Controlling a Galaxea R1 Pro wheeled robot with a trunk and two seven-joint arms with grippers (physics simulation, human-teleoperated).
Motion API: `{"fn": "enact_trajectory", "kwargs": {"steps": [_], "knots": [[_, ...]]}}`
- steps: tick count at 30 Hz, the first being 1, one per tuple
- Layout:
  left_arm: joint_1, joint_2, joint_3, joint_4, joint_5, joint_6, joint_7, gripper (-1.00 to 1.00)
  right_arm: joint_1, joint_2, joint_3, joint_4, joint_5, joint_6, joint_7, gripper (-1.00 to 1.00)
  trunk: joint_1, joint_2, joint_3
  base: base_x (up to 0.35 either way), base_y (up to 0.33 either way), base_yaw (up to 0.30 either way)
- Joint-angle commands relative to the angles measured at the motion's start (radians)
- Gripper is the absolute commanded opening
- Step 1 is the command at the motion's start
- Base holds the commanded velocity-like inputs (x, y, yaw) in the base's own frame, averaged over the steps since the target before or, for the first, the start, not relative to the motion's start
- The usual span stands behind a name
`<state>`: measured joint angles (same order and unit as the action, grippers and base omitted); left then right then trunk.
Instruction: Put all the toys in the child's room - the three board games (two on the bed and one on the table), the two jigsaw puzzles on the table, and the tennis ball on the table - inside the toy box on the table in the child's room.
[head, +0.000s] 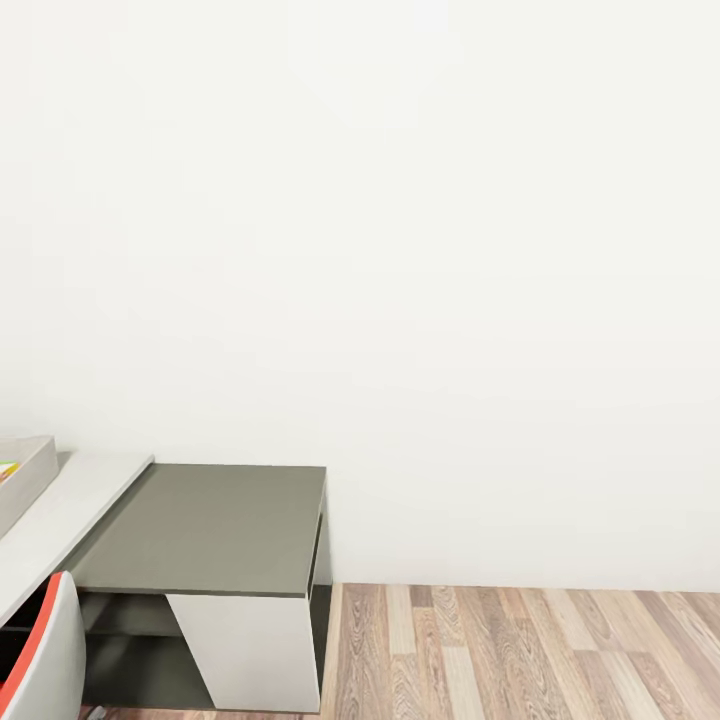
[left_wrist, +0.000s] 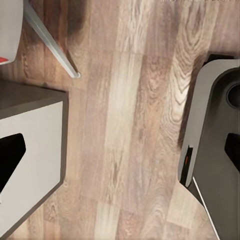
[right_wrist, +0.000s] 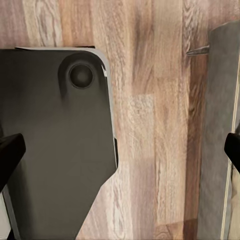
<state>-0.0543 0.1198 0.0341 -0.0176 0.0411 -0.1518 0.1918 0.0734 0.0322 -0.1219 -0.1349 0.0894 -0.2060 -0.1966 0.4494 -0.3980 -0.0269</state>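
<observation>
At the left edge of the head view, the corner of a grey box (head: 24, 478) rests on a white table top (head: 70, 510); it looks like the toy box, and a sliver of yellow-green colour shows at its rim. Board games, puzzles and the tennis ball are out of view. My left gripper (left_wrist: 120, 155) is open over the wooden floor, and its dark fingertips (left_wrist: 10, 161) stand far apart with nothing between them. My right gripper (right_wrist: 120, 152) is also open and empty, hanging above my own dark base (right_wrist: 55, 150).
A grey-topped low cabinet (head: 205, 525) stands against the white wall, joined to the table. A chair with a red-edged back (head: 45, 655) sits at the bottom left, and its leg (left_wrist: 50, 42) is visible from the left wrist. Wooden floor (head: 520, 650) stretches to the right.
</observation>
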Motion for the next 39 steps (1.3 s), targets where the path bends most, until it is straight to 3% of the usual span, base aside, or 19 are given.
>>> {"fn": "enact_trajectory", "kwargs": {"steps": [1,6,18,39], "knots": [[-0.001,0.000,0.003,0.000,0.003,-0.004,0.000,1.00,0.000,0.001,-0.005,-0.002,0.009,-0.002,-0.003,1.00,0.001,-0.002,-0.002,0.000,0.000,0.001],[-0.001,-0.001,0.009,-0.008,0.003,-0.006,0.000,1.00,0.000,0.001,0.000,-0.002,0.003,-0.004,-0.006,1.00,0.001,-0.002,-0.002,0.000,0.000,0.000],[-0.001,-0.039,0.012,-0.023,0.006,-0.005,-0.006,1.00,0.000,-0.014,-0.002,-0.004,-0.003,-0.012,-0.006,1.00,0.001,-0.002,-0.002,0.000,0.000,0.000],[-0.001,-0.042,0.012,-0.024,0.005,-0.006,-0.006,1.00,0.000,-0.015,-0.004,-0.002,-0.004,-0.012,-0.006,1.00,0.001,-0.002,-0.002,0.000,0.000,0.000]]}}
